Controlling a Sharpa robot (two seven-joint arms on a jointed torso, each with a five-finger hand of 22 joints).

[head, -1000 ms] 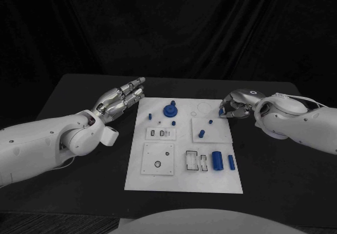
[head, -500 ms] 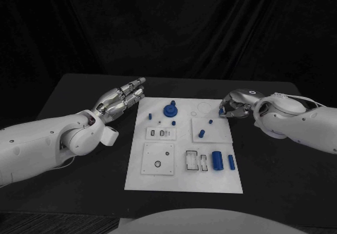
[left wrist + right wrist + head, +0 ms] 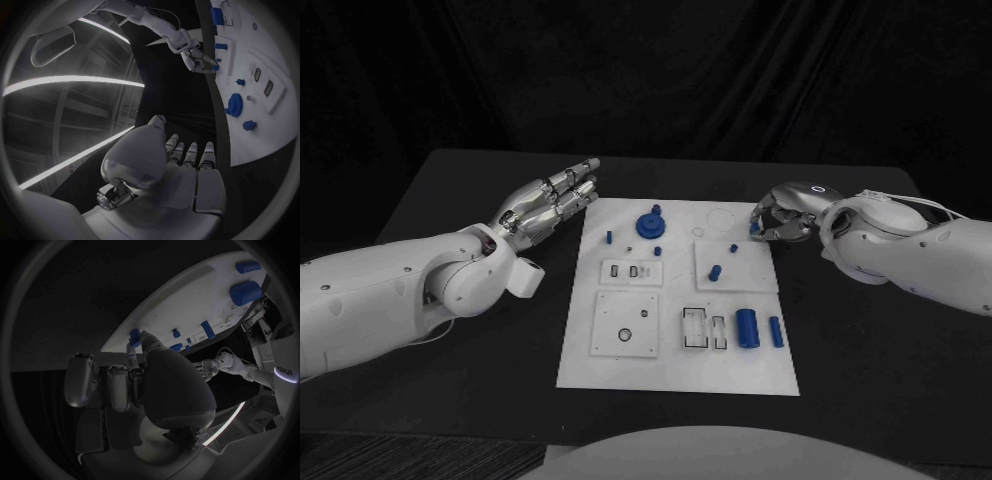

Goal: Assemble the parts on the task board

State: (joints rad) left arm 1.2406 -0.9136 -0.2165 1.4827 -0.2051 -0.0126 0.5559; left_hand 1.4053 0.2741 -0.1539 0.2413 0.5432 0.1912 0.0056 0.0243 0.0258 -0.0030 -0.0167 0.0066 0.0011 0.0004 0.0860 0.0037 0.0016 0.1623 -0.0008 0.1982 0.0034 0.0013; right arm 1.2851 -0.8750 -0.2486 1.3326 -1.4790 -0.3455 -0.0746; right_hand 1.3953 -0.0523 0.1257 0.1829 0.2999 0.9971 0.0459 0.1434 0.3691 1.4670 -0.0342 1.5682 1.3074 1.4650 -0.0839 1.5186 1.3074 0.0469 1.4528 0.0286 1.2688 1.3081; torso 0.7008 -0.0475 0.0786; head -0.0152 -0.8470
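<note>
The white task board lies mid-table. My right hand hovers curled at the board's far right edge and pinches a small blue part, which in the right wrist view sits at the fingertips as the same small blue part. My left hand floats beside the board's far left corner, fingers stretched out and holding nothing. On the board stand a blue round gear piece, small blue pegs, a thick blue cylinder and a slim one.
The board carries raised white plates with slots and holes on its left and middle. Black table surface runs on both sides of the board. A dark curtain hangs behind the table.
</note>
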